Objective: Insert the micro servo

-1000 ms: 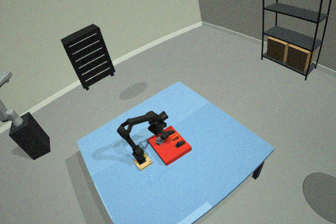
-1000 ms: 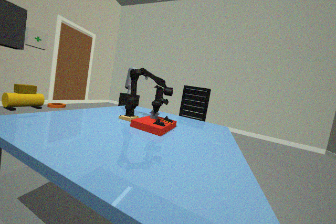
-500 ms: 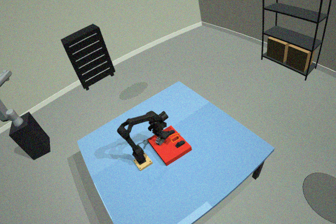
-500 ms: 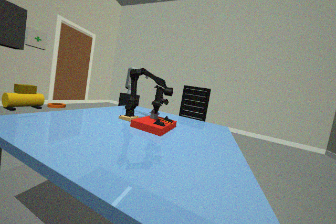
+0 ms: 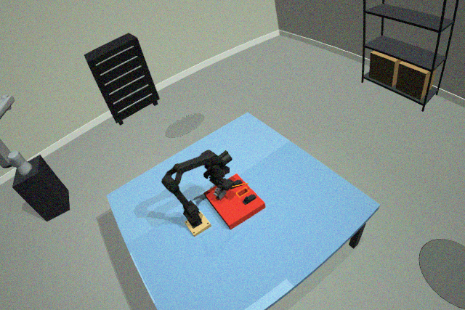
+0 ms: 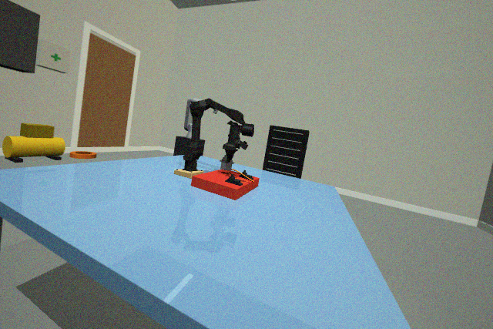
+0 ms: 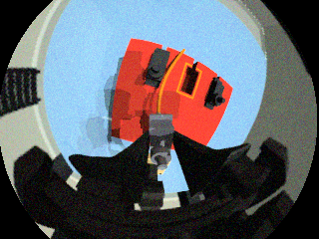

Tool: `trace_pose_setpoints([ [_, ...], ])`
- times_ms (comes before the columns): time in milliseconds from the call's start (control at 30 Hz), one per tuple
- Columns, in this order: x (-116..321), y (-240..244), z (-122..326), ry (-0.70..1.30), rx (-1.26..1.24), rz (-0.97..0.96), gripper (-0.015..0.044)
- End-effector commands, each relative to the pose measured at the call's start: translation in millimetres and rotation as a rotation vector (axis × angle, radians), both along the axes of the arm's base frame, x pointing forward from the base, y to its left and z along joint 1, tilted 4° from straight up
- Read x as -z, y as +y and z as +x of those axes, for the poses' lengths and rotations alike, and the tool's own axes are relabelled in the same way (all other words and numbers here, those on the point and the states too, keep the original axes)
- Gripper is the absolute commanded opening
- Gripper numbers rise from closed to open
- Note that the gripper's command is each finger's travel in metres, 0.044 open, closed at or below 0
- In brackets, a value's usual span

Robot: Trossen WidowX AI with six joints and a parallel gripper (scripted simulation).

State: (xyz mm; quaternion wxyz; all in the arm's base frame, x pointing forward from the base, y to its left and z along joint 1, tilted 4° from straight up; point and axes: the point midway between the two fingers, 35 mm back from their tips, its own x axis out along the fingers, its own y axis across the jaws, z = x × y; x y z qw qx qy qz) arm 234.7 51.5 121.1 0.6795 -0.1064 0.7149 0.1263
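Grey servo [image 5: 218,192] [image 6: 226,164] [image 7: 160,130] is pinched in my gripper [image 5: 221,191] [image 6: 226,160] [image 7: 159,133], but the orange-edged pocket [image 5: 242,192] [image 7: 189,81] still needs it, then I let go.

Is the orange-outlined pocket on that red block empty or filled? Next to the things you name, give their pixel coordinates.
Empty: the orange-outlined pocket [image 5: 242,192] [image 7: 189,81] shows only a dark recess, nothing seated in it.

My fingers [image 6: 226,161] grip the grey servo [image 6: 226,165] by the red deck [image 6: 216,185] on the blue desk [image 6: 239,237].
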Motion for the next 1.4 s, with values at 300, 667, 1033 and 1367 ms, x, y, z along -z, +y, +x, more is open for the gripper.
trace_pose_setpoints([
  [300,-2.8,-0.9,5.5,-0.007,-0.003,0.003,0.0000],
  [667,-1.7,-44.5,7.7,-0.007,-0.003,-0.001,0.0000],
  [1033,-1.7,-45.3,7.7,-0.004,0.176,-0.010,0.0000],
  [1367,-1.4,-44.8,17.9,-0.004,0.197,-0.011,0.0000],
])
